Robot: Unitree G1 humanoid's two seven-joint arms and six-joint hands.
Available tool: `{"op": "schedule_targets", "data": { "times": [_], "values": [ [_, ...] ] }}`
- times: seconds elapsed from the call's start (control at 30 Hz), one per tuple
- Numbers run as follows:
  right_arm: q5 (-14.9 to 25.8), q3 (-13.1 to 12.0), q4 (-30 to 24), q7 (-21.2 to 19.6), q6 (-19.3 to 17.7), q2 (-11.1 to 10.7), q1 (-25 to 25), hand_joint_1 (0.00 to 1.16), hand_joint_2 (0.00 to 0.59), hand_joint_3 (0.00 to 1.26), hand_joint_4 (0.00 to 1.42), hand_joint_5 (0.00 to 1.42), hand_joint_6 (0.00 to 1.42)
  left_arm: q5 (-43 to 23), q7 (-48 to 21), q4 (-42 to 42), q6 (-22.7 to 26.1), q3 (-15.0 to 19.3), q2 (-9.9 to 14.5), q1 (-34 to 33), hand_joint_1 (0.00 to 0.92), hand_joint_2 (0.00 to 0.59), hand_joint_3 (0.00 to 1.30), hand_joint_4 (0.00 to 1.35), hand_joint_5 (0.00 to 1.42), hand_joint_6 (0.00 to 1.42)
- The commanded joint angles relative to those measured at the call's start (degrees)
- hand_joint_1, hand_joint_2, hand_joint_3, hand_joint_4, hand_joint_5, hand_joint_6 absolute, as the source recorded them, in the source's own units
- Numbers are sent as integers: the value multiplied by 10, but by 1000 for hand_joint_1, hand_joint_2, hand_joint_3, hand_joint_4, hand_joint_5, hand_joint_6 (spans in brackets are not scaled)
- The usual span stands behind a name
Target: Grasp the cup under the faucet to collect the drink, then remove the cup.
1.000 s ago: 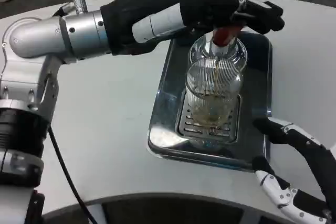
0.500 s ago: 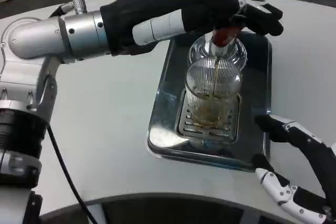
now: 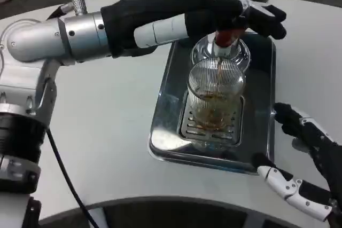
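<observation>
Ribbed glass cup (image 3: pixel 216 99) sits on the drip grate (image 3: pixel 211 124) of the steel tray (image 3: pixel 165 132) under the faucet (image 3: pixel 225 40); amber level is higher vs a sec ago, so filling is underway and removal looks close. Left hand (image 3: pixel 243 14) reaches across at the tap, fingers curled on the lever w/ stream running. Right hand (image 3: pixel 307 164), spread and holding nothing, has shifted right of the tray, apart from the cup.

The left forearm (image 3: pixel 59 38) is a silver cylinder with small dark screws, a black cable hanging below it. Both the left hand (image 3: pixel 235 12) and right hand (image 3: pixel 307 172) have black-and-white fingers.
</observation>
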Motion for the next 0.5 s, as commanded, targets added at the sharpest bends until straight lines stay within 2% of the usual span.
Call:
{"op": "schedule_targets", "data": {
  "times": [0.03, 0.2, 0.5],
  "values": [
    [20, -1, 19, -26, -7, 14, -18, 872, 216, 87, 109, 133, 179, 18, -16, -2, 6, -17, 6, 25, 0, 16, 338, 99, 144, 1],
    [44, 1, 45, -56, -29, 30, -43, 888, 191, 73, 98, 122, 193, 17, -14, -4, 7, -16, 6, 25, 0, 13, 345, 99, 144, 0],
    [67, 17, 110, -91, -83, 45, -81, 921, 165, 66, 69, 104, 181, 16, -11, -3, 10, -15, 7, 27, 0, 10, 351, 99, 144, 0]
  ]
}}
